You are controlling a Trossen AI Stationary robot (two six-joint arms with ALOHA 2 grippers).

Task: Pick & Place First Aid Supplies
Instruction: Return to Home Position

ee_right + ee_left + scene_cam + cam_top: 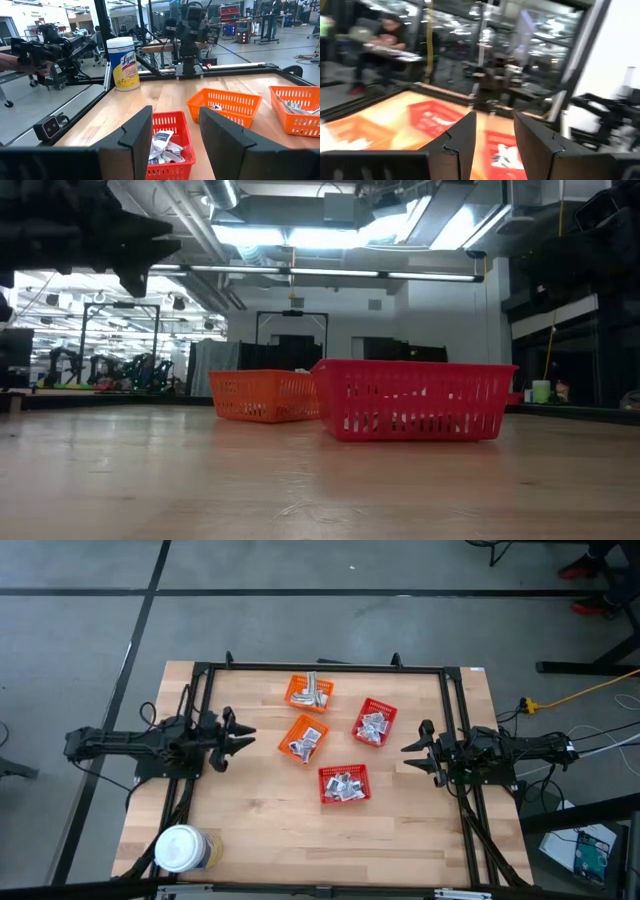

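Note:
The first aid supplies are small silvery sachets (344, 785) lying in four mesh baskets at mid-table: two orange ones (308, 691) (304, 738) and two red ones (375, 722) (344, 783). My left gripper (245, 737) hovers open at the table's left side, pointing level toward the baskets, with nothing between its fingers (492, 135). My right gripper (408, 748) hovers open at the right side, facing the baskets; its wrist view looks past empty fingers (175, 130) onto sachets (162, 145) in the near red basket.
A large round jar with a white lid (181, 850) stands at the table's near left corner. A black frame (320, 667) runs around the table's edges. Bare wood lies near the front edge. A person (385, 37) sits beyond the table.

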